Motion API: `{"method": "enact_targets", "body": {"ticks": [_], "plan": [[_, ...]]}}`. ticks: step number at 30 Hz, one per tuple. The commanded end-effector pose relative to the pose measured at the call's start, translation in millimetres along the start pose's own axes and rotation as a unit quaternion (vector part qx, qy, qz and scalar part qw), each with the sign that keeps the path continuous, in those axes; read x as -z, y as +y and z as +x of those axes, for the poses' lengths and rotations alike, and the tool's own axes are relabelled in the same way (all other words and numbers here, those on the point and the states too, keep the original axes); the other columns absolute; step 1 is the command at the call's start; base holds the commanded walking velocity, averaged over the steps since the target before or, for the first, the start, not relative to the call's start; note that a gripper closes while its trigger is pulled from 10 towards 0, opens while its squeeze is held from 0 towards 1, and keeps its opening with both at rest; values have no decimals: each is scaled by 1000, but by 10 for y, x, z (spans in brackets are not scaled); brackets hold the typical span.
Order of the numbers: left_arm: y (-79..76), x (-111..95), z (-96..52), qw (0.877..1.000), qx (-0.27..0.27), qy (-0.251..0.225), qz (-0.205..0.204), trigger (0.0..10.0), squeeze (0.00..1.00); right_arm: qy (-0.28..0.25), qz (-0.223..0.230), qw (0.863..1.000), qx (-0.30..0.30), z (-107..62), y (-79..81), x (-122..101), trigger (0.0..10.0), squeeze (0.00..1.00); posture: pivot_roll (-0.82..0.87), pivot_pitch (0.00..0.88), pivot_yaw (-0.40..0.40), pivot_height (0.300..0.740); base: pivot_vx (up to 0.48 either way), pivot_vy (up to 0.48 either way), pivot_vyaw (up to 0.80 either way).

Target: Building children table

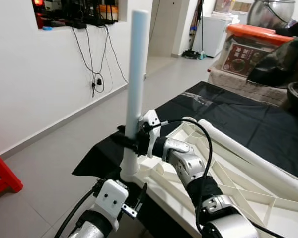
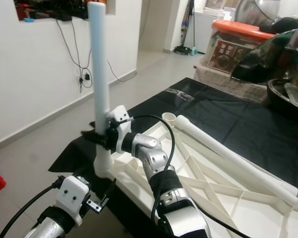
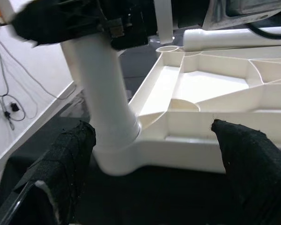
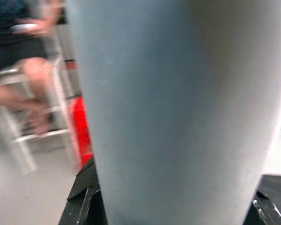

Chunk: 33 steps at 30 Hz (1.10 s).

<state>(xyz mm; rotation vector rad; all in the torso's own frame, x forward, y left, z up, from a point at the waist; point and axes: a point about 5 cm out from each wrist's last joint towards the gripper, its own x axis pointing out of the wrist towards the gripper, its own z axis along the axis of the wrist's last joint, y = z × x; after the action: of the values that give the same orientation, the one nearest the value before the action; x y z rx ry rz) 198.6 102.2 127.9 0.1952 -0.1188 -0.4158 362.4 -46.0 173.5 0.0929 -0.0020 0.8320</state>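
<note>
One leg [image 1: 137, 69] stands upright in the corner socket of the upturned tabletop [image 1: 238, 183], my right fingers [image 1: 134, 140] clamped round it. My left fingers [image 3: 150, 173] hang wide just below that corner. A second leg [image 2: 233, 158] lies loose across the tabletop; I judge the build under half done.

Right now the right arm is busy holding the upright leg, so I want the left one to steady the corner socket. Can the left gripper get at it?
Probably yes. The left gripper sits open just below the corner socket, its fingers either side, with nothing between. The right gripper clamps the leg higher up, clear of it.
</note>
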Motion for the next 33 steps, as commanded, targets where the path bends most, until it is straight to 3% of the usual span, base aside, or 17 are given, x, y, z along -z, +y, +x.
{"method": "enact_targets", "body": {"ticks": [1,5,9,11,12,13,14,16,21,22,25,26,28,29,30,31,33], "plan": [[-15,41,-14,1000,4,10,-1,10000,0,-8,2,988,157,-192,-262,31,0,0,247,0,-114,740,0,0,0],[-11,46,-16,1000,5,11,-1,10000,0,-26,3,959,282,-367,-337,41,0,0,244,0,-113,740,0,0,0],[-10,48,-16,1000,5,11,-1,10000,0,-32,5,946,323,-433,-330,51,0,0,247,0,-114,740,0,0,0],[-9,49,-16,1000,5,11,-1,10000,0,-38,13,929,369,-491,-320,58,0,0,246,0,-113,740,0,0,0],[-9,49,-14,1000,5,11,-1,10000,0,-42,23,908,417,-547,-304,61,0,0,247,0,-116,740,0,0,0],[-9,49,-14,1000,5,11,-1,10000,0,-42,23,908,417,-547,-304,61,0,0,247,0,-116,740,0,0,0],[-9,48,-13,1000,5,11,-1,10000,0,-44,35,888,457,-585,-285,71,0,0,247,0,-116,740,0,0,0],[-9,48,-11,1000,5,11,-1,10000,0,-41,48,874,482,-597,-264,88,0,0,248,0,-117,740,0,0,0],[-8,48,-7,1000,4,11,-1,10000,0,-35,52,866,496,-556,-208,102,0,0,248,0,-117,740,0,0,0],[-7,49,-4,1000,4,11,-1,10000,0,-30,55,870,489,-523,-172,105,9922,0,246,0,-118,740,0,0,0],[-7,49,-2,1000,3,11,-1,10000,0,-33,52,885,461,-464,-127,91,10000,0,245,0,-120,740,0,0,0],[-6,49,1,1000,3,11,-1,10000,0,-48,62,909,409,-393,-69,58,10000,1000,239,0,-115,740,0,0,0],[-6,49,1,1000,3,11,-1,10000,0,-48,62,909,409,-393,-69,58,10000,1000,239,0,-115,740,0,0,0],[-7,49,4,1000,4,12,-1,10000,0,-63,69,925,368,-350,-41,18,10000,1000,243,0,-119,740,0,0,0],[-7,49,7,1000,3,12,-1,10000,0,-68,84,944,311,-296,-22,-1,10000,0,244,0,-120,740,0,0,0],[-6,49,10,1000,3,11,-1,10000,0,-67,95,964,239,-252,-33,-14,10000,0,239,0,-117,740,0,0,0],[-5,51,13,1000,3,12,-1,10000,0,-60,99,977,178,-233,-54,-24,10000,0,239,0,-115,740,0,0,0]]}}
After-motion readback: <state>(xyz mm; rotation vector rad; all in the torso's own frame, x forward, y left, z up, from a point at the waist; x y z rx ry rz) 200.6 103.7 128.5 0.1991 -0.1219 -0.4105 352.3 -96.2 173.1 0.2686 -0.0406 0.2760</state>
